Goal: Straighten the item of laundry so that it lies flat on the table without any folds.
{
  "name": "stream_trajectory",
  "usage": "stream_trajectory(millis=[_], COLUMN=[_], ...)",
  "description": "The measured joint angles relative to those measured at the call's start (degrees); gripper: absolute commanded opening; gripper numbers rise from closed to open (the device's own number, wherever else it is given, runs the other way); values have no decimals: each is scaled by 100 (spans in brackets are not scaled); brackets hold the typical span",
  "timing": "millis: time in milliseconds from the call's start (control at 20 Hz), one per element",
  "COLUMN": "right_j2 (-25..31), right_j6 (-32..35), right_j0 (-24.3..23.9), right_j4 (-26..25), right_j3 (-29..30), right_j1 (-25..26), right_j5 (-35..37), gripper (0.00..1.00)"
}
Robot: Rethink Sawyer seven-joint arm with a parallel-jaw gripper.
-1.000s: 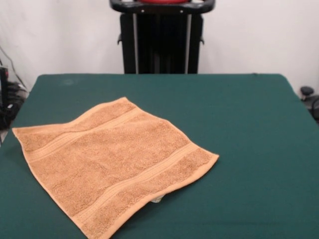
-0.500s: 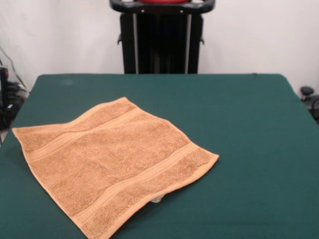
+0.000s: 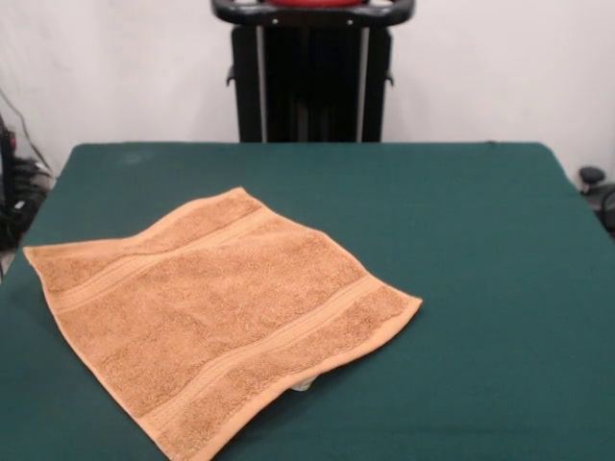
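The orange-tan terry towel [image 3: 216, 312] lies spread open on the dark green table [image 3: 461, 240], at the left and near side in the front view. It is turned at an angle, and its two woven bands run diagonally across it. Its left corner reaches the table's left edge, and its near corner lies at the picture's bottom edge. A small white tag [image 3: 302, 385] peeks out from under its near right edge. No fold shows on it. The gripper is not in view; only the robot's black pedestal [image 3: 309, 72] shows at the far side.
Dark cables and equipment [image 3: 12, 187] sit off the table's left edge. A small black object [image 3: 592, 177] sits off the far right corner. A white wall stands behind the pedestal.
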Motion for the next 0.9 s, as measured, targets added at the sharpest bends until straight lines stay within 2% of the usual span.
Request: stream_trajectory(millis=[550, 900], right_j2=[2, -15], right_j6=[717, 1111], right_j0=[537, 764], right_j4=[704, 978], right_j3=[714, 1005], right_j1=[-1272, -1799], right_j5=[-820, -1278], gripper=[100, 100])
